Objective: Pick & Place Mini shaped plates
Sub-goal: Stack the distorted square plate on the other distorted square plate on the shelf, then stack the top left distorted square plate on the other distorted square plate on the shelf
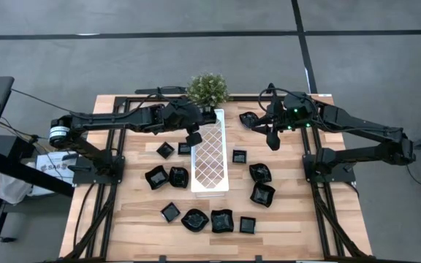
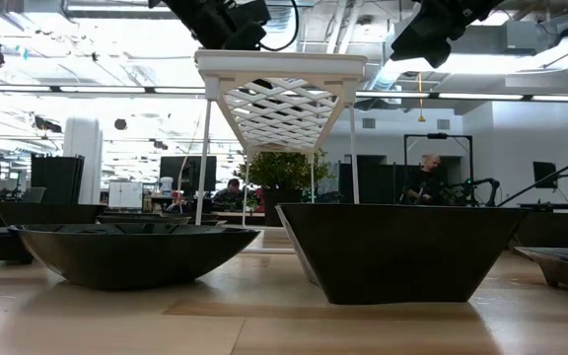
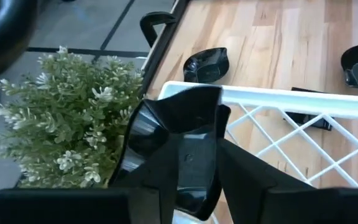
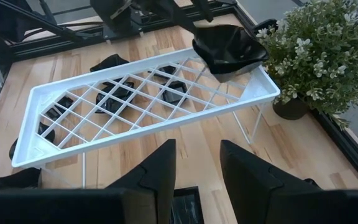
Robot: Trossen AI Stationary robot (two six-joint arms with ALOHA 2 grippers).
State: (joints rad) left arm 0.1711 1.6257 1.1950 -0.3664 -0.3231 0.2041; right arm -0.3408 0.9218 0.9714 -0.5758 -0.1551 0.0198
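Several small glossy black plates lie on the wooden table around a long white lattice tray [image 1: 210, 157] that stands on thin legs. My left gripper [image 1: 194, 136] is over the tray's far end [image 3: 291, 99], shut on one black plate [image 3: 179, 143]. That plate also shows in the right wrist view [image 4: 229, 50], above the tray's far corner. My right gripper [image 1: 272, 140] hangs only partly open above the table to the right of the tray [image 4: 148, 99], touching nothing. A square plate [image 4: 185, 208] lies on the table below its fingers. My left gripper pinches the black plate by its rim [image 3: 188, 186] between the two fingers [image 3: 247, 180]. The plate is lifted clear and tilted, its hollow turned up toward my left wrist camera. It hangs just above the tray's far end.
A potted green plant [image 1: 207, 88] stands at the table's far edge, right behind the tray's far end. Loose plates lie left of the tray [image 1: 156, 177], right of it [image 1: 262, 193] and along the near side [image 1: 222, 220]. Another plate [image 1: 248, 119] sits near the right arm. Two plates [image 2: 402, 247] stand close to the low camera.
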